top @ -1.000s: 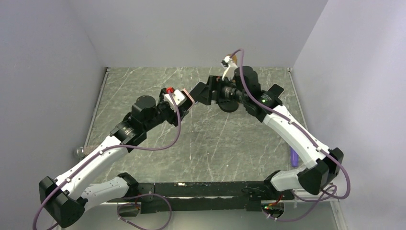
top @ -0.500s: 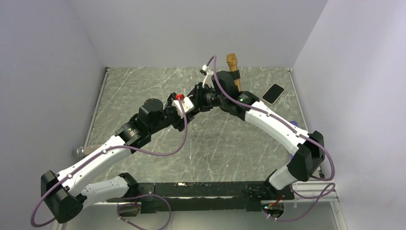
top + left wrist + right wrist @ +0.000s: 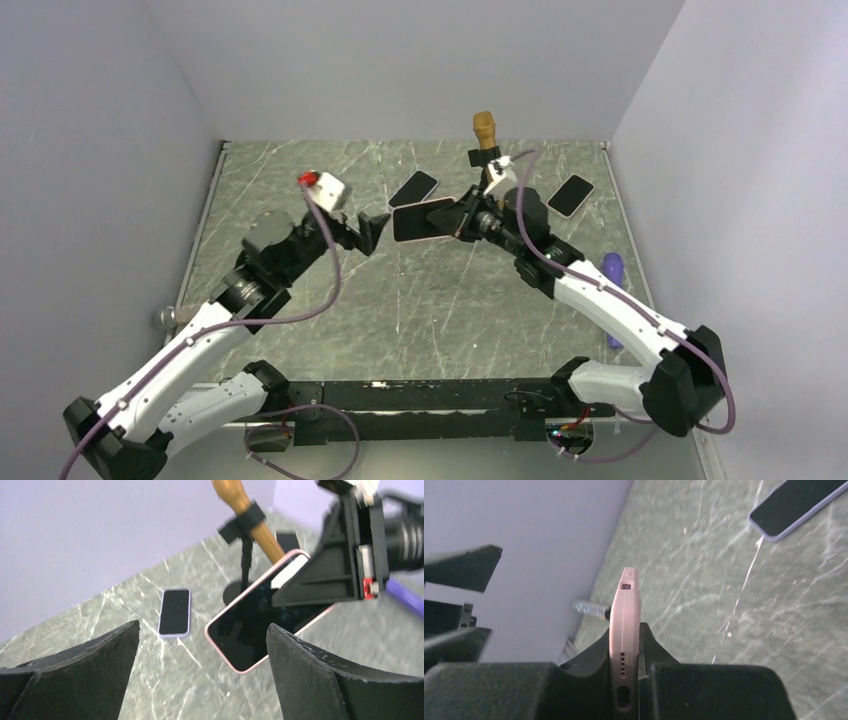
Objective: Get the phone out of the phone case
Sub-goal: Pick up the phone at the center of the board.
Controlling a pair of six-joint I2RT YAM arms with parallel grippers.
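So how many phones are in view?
3. A pink-cased phone is gripped by the right arm's jaws; a second phone lies flat just beyond it; a third phone lies at far right. Others may be hidden.

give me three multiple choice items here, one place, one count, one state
1. Where is the pink-cased phone? A flat on the table; B in the right claw; C in the left claw.
2. How many phones lie on the table? A one; B two; C four.
3. The left claw is: A open, empty; B shut on a phone; C shut on a cable.
Answers: B, the right claw pinches its end; B, the lavender-cased phone and the rightmost phone; A, its fingers stand wide apart.
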